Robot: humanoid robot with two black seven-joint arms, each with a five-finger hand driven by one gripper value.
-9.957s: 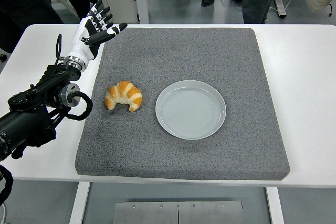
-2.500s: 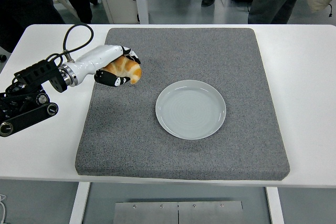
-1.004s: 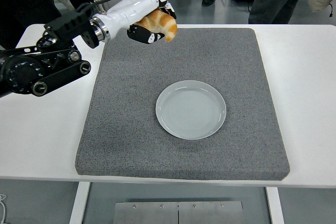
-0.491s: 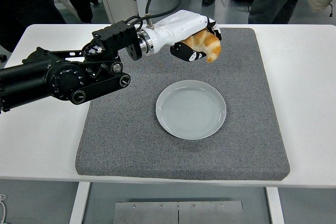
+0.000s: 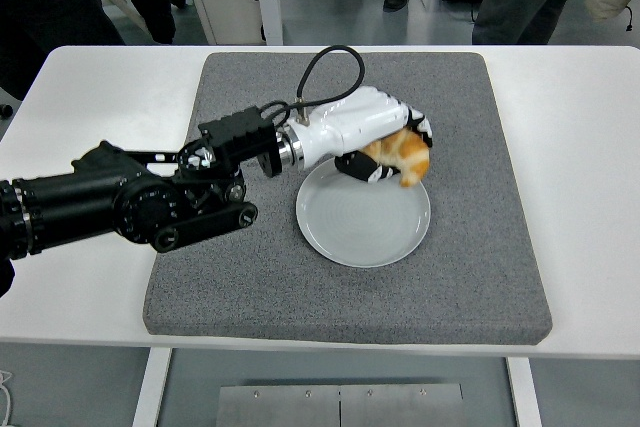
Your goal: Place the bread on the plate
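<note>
While the left arm [image 5: 130,202] is stretching in from the left across the grey mat [image 5: 250,277], its left hand [image 5: 385,142] is curling its fingers around the bread [image 5: 403,155], holding it over the far rim of the plate [image 5: 350,232]. From where I'm standing, the worry is a release this close to the rim: the bread is sitting toward the far right side, so it could tip off onto the mat, or the knuckles could nudge the plate if the hand is dipping low. Room looks generous rightward, where mat and white table [image 5: 580,147] are lying open, well apart from the hand.
</note>
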